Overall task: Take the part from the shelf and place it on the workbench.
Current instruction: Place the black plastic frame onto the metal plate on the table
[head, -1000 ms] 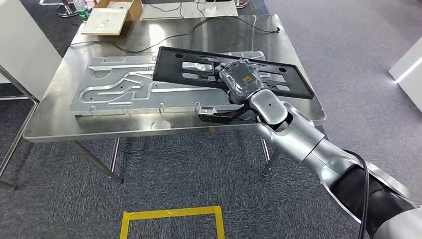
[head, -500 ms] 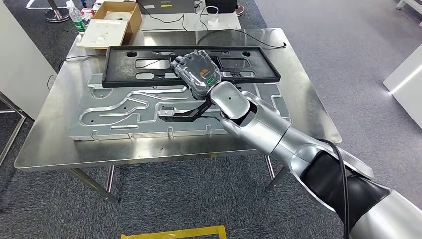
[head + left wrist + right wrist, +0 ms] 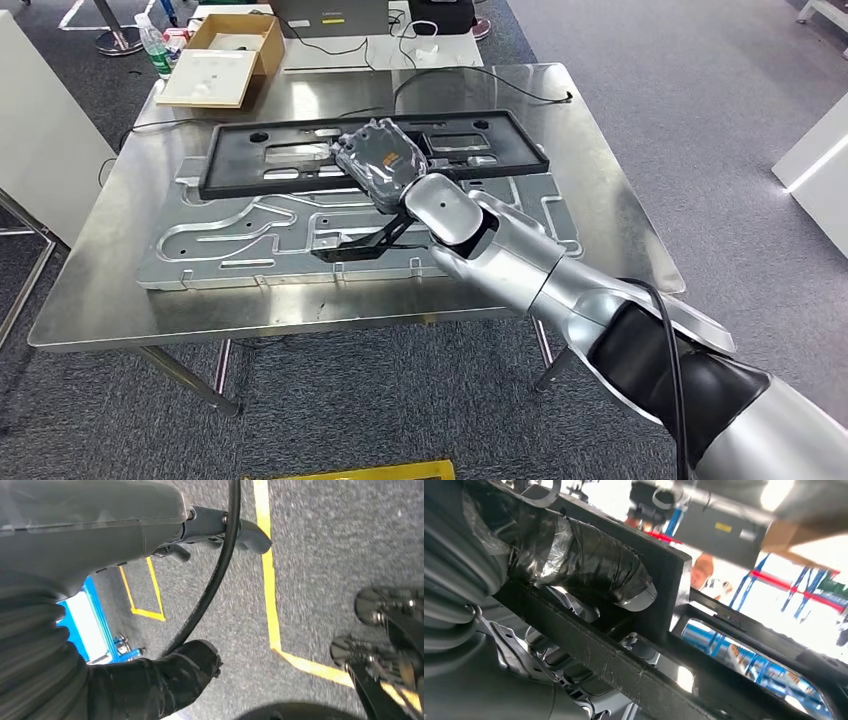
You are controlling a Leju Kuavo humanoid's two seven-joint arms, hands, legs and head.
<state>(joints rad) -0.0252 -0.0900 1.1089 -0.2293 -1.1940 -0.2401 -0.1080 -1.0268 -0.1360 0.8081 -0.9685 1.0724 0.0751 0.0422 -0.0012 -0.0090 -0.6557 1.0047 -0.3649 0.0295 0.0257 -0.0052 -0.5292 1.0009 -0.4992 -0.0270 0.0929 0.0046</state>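
Plainly a long, flat black part (image 3: 270, 160), frame-like, pierced with cut-outs and ringed by a raised rim. Held now by the right hand (image 3: 380, 160), clasped on a crossbar near the middle of its length, thumb (image 3: 594, 565) wrapped over that bar in the right wrist view. Hovering low over the workbench (image 3: 610, 200), roughly level, above the far edge of the grey stamped metal panel (image 3: 250, 240) lying there; not yet touching it.

Likely stiff moulded plastic and fairly light, judging by one hand carrying the whole span without visible sag. Probably prone to swinging at the ends, being long and gripped at a single point. Best taken just where gripped: a bar between two openings, close to the balance point. Smooth surface, so possibly slippery against the taped thumb.

Bench top of bright sheet steel, hard and slick, likely to let the part slide if nudged. Already largely covered by the grey panel, with bare steel left along the near edge and the right side. At the far end, a cardboard box (image 3: 225, 50) and a black cable (image 3: 480, 68). Grey carpet all round.

Left hand (image 3: 165, 680) hanging over the floor beside yellow tape, with nothing seen in it; it stands open.
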